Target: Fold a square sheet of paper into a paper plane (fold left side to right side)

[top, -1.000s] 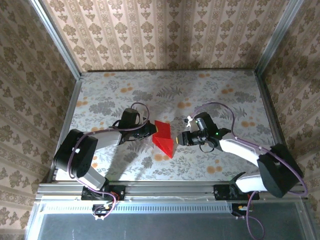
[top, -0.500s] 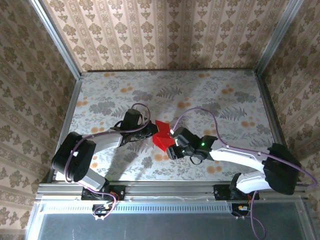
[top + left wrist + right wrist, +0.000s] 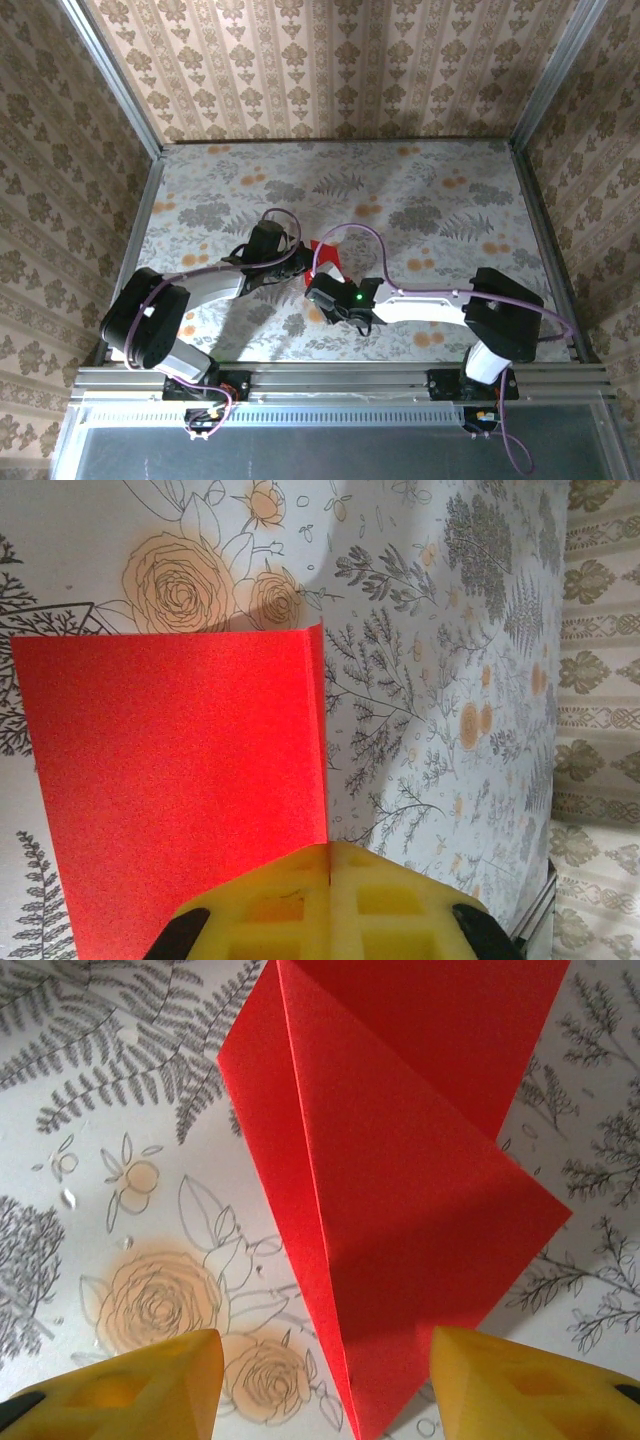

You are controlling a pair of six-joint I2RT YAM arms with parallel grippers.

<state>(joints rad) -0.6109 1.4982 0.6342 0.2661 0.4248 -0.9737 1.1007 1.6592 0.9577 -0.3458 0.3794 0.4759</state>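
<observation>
The red sheet of paper (image 3: 325, 254) lies mid-table, folded into a pointed shape with creases (image 3: 400, 1160). My left gripper (image 3: 303, 263) comes in from the left and is shut on it. In the left wrist view the yellow pads meet (image 3: 330, 858) with the paper's upright edge (image 3: 170, 760) pinched in their seam. My right gripper (image 3: 318, 291) reaches across from the right and covers the paper's near part from above. In the right wrist view it stands open (image 3: 325, 1385), its yellow fingertips (image 3: 150, 1380) either side of the paper's pointed tip without touching it.
The table (image 3: 450, 190) has a floral cover, with wallpapered walls and metal rails (image 3: 340, 378) round it. The right arm's purple cable (image 3: 350, 232) loops above the paper. The right arm's body (image 3: 430, 300) stretches across the near middle.
The right arm has swung left and nearer, from beside the paper's right edge to over its near tip, with its jaws opening wider. The left gripper stays shut on the paper.
</observation>
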